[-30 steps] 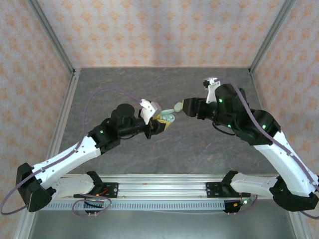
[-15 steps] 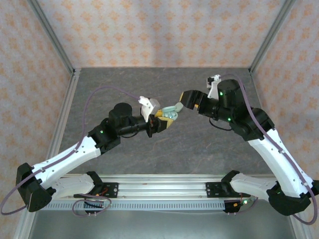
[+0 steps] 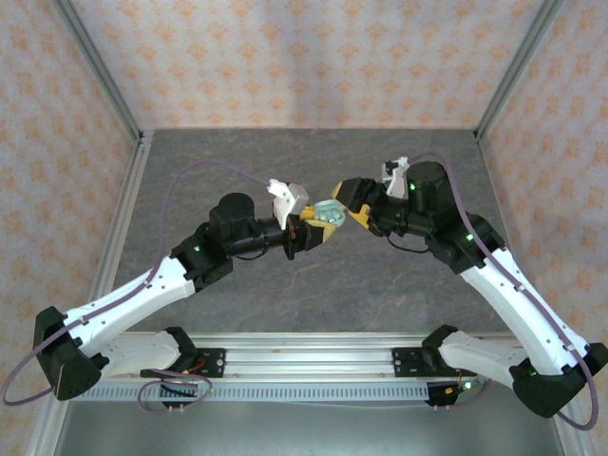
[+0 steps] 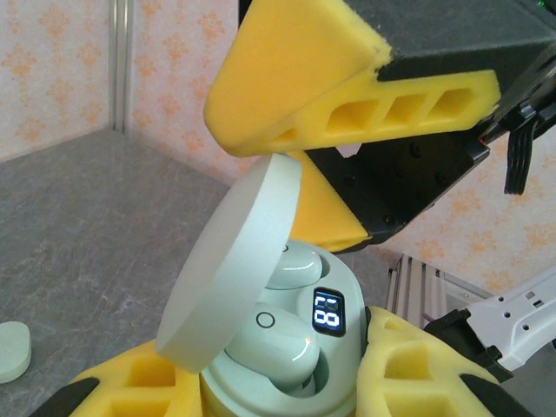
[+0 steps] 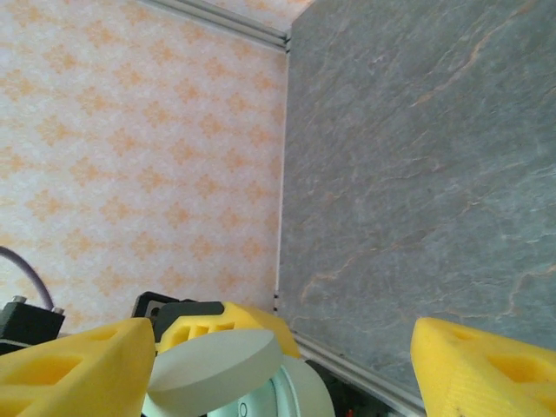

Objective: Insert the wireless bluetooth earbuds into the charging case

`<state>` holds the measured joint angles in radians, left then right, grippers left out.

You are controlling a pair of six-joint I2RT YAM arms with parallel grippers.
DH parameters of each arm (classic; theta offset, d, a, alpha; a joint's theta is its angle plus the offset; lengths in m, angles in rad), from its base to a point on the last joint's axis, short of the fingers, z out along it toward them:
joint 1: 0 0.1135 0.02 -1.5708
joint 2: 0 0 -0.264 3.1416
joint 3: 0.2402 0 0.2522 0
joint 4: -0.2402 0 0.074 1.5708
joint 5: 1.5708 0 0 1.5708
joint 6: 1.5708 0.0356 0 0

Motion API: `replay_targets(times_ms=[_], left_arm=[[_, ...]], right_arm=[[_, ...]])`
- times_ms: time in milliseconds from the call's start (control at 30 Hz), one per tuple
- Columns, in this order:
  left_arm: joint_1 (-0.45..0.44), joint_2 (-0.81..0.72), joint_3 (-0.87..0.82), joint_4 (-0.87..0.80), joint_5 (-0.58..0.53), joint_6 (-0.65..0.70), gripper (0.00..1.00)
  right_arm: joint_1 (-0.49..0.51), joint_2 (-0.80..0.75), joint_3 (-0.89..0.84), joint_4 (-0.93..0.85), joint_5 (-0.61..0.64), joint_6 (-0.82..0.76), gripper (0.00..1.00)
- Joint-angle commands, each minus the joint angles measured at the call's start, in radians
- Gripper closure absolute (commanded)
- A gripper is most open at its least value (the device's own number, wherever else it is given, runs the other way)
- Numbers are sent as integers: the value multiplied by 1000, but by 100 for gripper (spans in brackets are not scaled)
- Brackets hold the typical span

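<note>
My main worry is the drop to the counter: the case looks to be held clear of it, so if it twists free of the foam it falls, and the buds may spill out. That would most likely come from the right side pressing on the lid off-centre. The left arm reaches up from the lower left of the top view and the right arm from the lower right, elbows out, wrists turned in so they meet nose to nose at the centre. The left pincer is clamped on the case, a yellow finger on either side of its base. The right pincer stands wide apart and holds nothing. In the left wrist view one of its fingers sits just above the lid and the other behind it; I cannot tell whether either touches. The lid is up, tilted toward the left of that view. Two buds sit in their wells, so I judge this pair is in and closing comes next. A bud not fully down could jam the lid. The display glows beside them. A mint piece lies on the counter at the lower left; I cannot tell if it is a bud or a case.
</note>
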<state>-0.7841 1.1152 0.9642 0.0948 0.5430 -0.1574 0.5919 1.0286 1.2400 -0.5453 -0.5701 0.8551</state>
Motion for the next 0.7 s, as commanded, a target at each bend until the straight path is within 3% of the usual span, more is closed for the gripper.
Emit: replay_targets(times_ms=[0, 267, 667], left_arm=[[-8, -6, 35, 46, 9, -10, 84], [-9, -13, 29, 48, -33, -29, 84], [-9, -37, 12, 41, -68, -34, 84]], right_arm=[[-4, -34, -33, 102, -57, 75, 23], [-4, -85, -128, 250, -103, 185, 22], [-4, -159, -222, 302, -84, 248, 23]])
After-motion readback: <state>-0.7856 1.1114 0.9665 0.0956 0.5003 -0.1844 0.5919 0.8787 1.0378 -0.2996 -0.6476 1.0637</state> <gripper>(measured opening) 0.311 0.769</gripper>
